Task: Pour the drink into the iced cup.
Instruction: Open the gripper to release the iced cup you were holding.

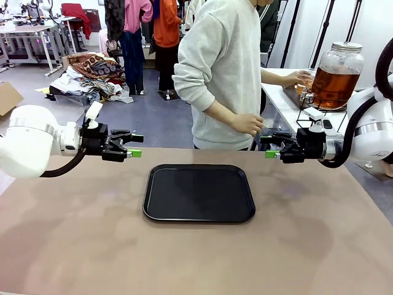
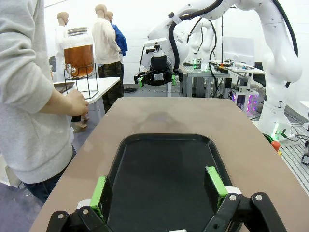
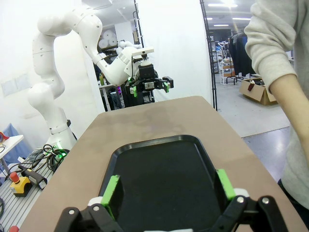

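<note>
Both grippers hover above the brown table with jaws spread wide and nothing held: the left gripper at the left edge, the right gripper at the right, facing each other across a black tray that lies flat and bare between them. A person in a light grey sweatshirt stands at the far side, turned toward a side table. On that side table, well apart from the tray, a lidded glass jar on a black wire stand holds the amber drink. One of the person's hands is at a glass of amber drink beside the jar; the other hangs near the far table edge.
</note>
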